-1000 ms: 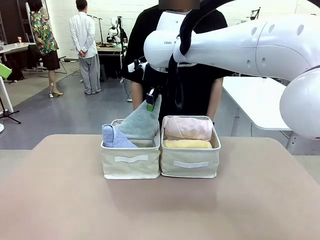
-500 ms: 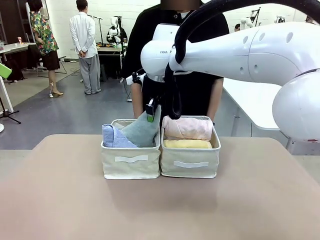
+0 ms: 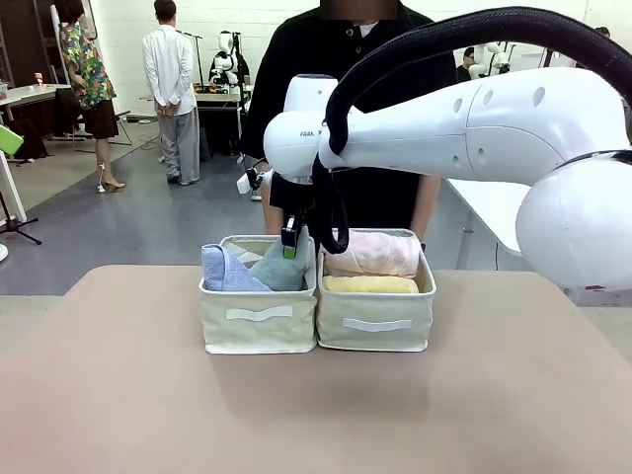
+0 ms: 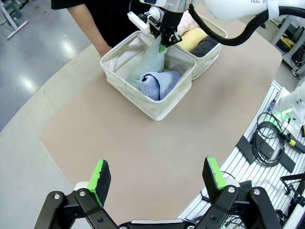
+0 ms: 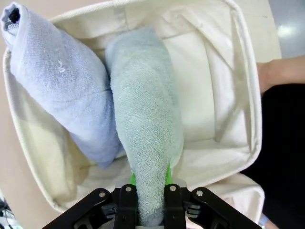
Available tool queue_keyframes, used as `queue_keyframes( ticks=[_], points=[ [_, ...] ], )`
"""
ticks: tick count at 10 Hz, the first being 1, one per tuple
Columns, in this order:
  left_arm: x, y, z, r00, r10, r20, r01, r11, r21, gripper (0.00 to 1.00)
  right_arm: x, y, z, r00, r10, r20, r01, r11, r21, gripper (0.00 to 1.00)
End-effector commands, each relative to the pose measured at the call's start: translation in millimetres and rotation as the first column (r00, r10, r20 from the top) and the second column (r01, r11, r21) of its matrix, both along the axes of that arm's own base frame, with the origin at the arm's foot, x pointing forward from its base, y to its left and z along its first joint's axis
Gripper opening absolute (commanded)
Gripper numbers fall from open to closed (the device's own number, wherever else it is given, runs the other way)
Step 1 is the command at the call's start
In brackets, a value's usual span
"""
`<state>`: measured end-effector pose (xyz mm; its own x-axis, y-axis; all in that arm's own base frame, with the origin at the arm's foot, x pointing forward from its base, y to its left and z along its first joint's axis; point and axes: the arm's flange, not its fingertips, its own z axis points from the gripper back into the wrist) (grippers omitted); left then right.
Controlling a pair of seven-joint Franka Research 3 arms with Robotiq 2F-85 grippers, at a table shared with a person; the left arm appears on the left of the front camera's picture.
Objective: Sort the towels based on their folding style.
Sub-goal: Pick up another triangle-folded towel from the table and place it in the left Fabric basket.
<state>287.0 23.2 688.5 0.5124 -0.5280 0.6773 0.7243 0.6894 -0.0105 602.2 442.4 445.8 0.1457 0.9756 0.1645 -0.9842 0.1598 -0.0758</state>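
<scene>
My right gripper (image 3: 290, 240) is shut on the narrow tip of the blue-grey cone towel (image 5: 145, 129), which stands tilted inside the left cream basket (image 3: 259, 318). Its wide end is down in the basket. Beside it leans the light blue cone towel (image 5: 62, 90), touching it. The right basket (image 3: 375, 321) holds the rolled pink towel (image 3: 370, 253) behind the yellow roll (image 3: 370, 284). A dark grey roll (image 4: 208, 46) lies next to the yellow one (image 4: 194, 37). My left gripper (image 4: 156, 174) hangs open high above the bare table, far from both baskets.
A person in black stands right behind the baskets, with one hand (image 4: 102, 49) resting near the left basket's far side. The tan table (image 3: 316, 415) stretches wide in front of the baskets. Cables (image 4: 269, 143) lie off the table edge.
My right gripper has come down and a little to the left, lowering the blue-grey cone towel from above the left basket into it, next to the light blue one.
</scene>
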Motion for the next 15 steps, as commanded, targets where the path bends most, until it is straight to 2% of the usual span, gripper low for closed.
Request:
queue_keyframes(
  ticks=[1,4,7,8,9,10,11,12,15],
  points=[
    [0.7,-0.4,-0.1,1.0,-0.004,0.006,0.004,1.0,-0.002,1.0,3.6,4.9,-5.6,1.0,0.014,0.028,-0.013,1.0,-0.009,0.19],
    [0.7,-0.4,-0.1,1.0,-0.004,0.006,0.004,1.0,-0.002,1.0,2.7,4.7,-6.6,1.0,0.026,0.002,-0.026,1.0,-0.009,0.19],
    [0.7,-0.4,-0.1,1.0,-0.004,0.006,0.004,1.0,-0.002,1.0,-0.8,3.6,-0.6,0.999,0.044,0.018,-0.044,0.999,-0.023,0.19],
    [0.7,-0.4,-0.1,1.0,-0.004,0.006,0.004,1.0,-0.002,1.0,-1.2,3.7,-0.7,0.999,0.048,0.023,-0.048,0.999,-0.021,0.79],
    [0.7,-0.4,-0.1,1.0,-0.004,0.006,0.004,1.0,-0.002,1.0,-1.0,3.8,-0.9,0.999,0.049,0.019,-0.049,0.999,-0.019,0.79],
    [0.7,-0.4,-0.1,1.0,-0.004,0.006,0.004,1.0,-0.002,1.0,-0.8,4.0,-0.7,0.998,0.052,0.019,-0.051,0.998,-0.023,1.0],
    [0.7,-0.4,-0.1,1.0,-0.004,0.006,0.004,1.0,-0.002,1.0,-1.0,4.7,-0.1,0.998,0.056,0.02,-0.056,0.998,-0.024,0.83],
    [0.7,-0.4,-0.1,1.0,-0.004,0.006,0.004,1.0,-0.002,1.0,-0.9,5.1,1.3,0.998,0.057,0.022,-0.057,0.998,-0.023,1.0],
    [0.7,-0.4,-0.1,1.0,-0.004,0.006,0.004,1.0,-0.002,1.0,-2.4,7.1,3.7,0.998,0.062,0.026,-0.061,0.997,-0.044,1.0]
  ],
)
